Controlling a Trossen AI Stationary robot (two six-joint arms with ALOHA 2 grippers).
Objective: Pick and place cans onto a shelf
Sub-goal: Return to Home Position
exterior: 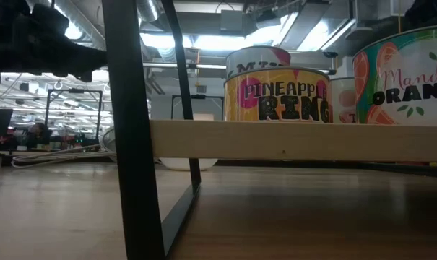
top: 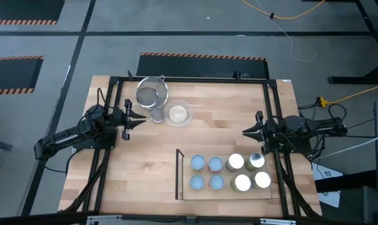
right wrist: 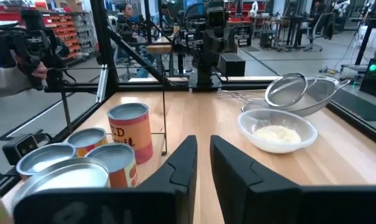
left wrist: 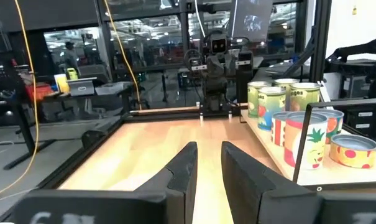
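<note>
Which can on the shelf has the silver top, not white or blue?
The can at the right arm's end of the shelf, in the row toward the strainer; its top looks grey-silver, the others' white or pale blue.

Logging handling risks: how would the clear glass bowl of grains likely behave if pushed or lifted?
The glass bowl would probably slide rather than tip, being wide and low. Its smooth rim looks slippery for jaws. The loose grains could spill if it tilted.
</note>
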